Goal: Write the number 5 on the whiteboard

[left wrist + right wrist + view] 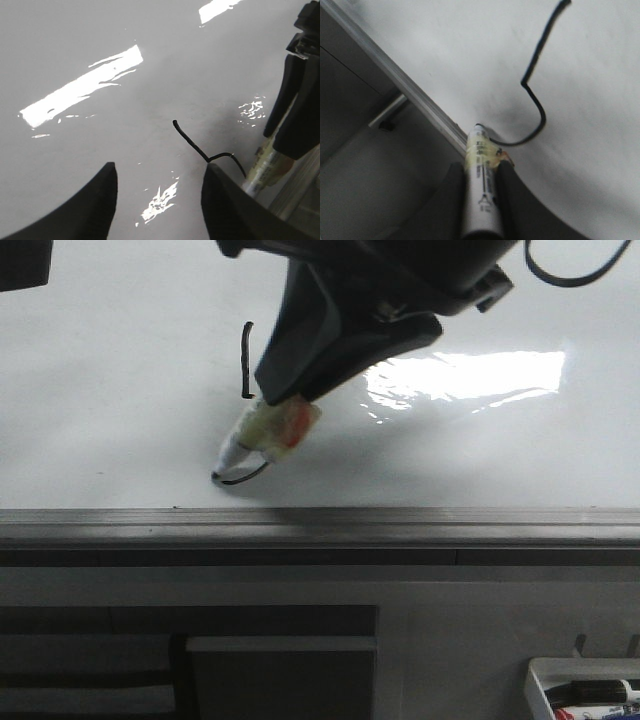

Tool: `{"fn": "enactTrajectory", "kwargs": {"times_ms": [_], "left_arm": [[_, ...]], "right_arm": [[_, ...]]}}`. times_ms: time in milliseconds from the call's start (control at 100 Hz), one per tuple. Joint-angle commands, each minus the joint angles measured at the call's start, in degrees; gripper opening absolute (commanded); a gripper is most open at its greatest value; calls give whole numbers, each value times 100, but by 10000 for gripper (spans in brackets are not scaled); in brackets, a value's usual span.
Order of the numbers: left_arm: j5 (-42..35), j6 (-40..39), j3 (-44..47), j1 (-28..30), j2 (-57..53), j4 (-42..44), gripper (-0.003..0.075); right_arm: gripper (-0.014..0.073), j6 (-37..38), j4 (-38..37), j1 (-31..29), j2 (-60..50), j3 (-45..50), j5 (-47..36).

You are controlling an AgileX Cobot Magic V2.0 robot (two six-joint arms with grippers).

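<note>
Right gripper (285,425) clamped marker (262,435), tip touching whiteboard (120,360) at partial number 5 (246,362); left gripper (157,200) spread, holding nothing.

**Glare on a glossy board, soft focus up close**

Light comes from overhead. The large glossy white whiteboard (120,360) carries a bright, blown-out glare patch (465,380) in the front view and two slanted glare bars (82,90) in the left wrist view. A soft grey shadow (330,475) lies on the board beneath the dark right tool (285,410). The front view is dim along its lower part. In the right wrist view the white marker barrel (481,195) is blurred and the thin black stroke (537,107) is slightly smeared. The left tool's dark fingers (225,210) are out of focus.
</note>
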Motion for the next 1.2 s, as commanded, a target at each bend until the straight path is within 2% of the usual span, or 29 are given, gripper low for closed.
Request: {"fn": "enactTrajectory", "kwargs": {"times_ms": [0,130,430,690,1070,1190], "left_arm": [[-368,-61,-157,13,-47,-165,347],[-368,-61,-157,13,-47,-165,347],[-368,-61,-157,13,-47,-165,347],[-356,-61,-157,13,-47,-165,347],[-348,-61,-157,13,-47,-165,347],[-348,-61,-157,13,-47,-165,346]], "right_arm": [[-61,-60,-1,40,-336,-387,-413],[-61,-60,-202,2,-662,-464,-400],[-61,-60,-297,-513,-542,-617,-426],[-61,-60,-318,-550,-439,-617,-736],[-61,-60,-330,-677,-229,-617,-717],[-61,-60,-341,-878,-314,-617,-566]]}}
